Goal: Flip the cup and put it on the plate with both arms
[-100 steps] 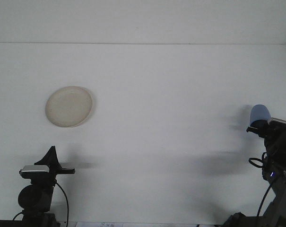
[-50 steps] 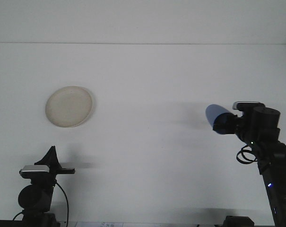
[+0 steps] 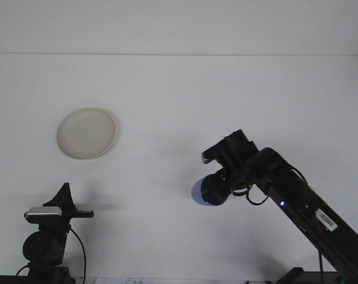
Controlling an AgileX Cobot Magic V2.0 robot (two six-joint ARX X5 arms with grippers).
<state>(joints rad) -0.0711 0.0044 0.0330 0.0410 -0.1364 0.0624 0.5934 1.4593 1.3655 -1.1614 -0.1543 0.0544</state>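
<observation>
In the front view a blue cup (image 3: 204,191) hangs just above the white table, right of centre, nearly upright with its opening up toward the gripper. My right gripper (image 3: 224,181) is shut on it, and the black arm stretches in from the lower right corner. A pale round plate (image 3: 86,132) lies flat at the left of the table, far from the cup and with nothing on it. My left gripper (image 3: 71,205) sits low at the bottom left, below the plate and not touching anything.
The white table (image 3: 184,100) runs back to a far edge near the top of the view. The right arm's cable loops under its wrist. The left arm's base stands at the bottom left corner.
The right arm has swung from the far right toward the centre, carrying the blue cup; the cup has tipped to nearly upright. The left arm has not moved.
</observation>
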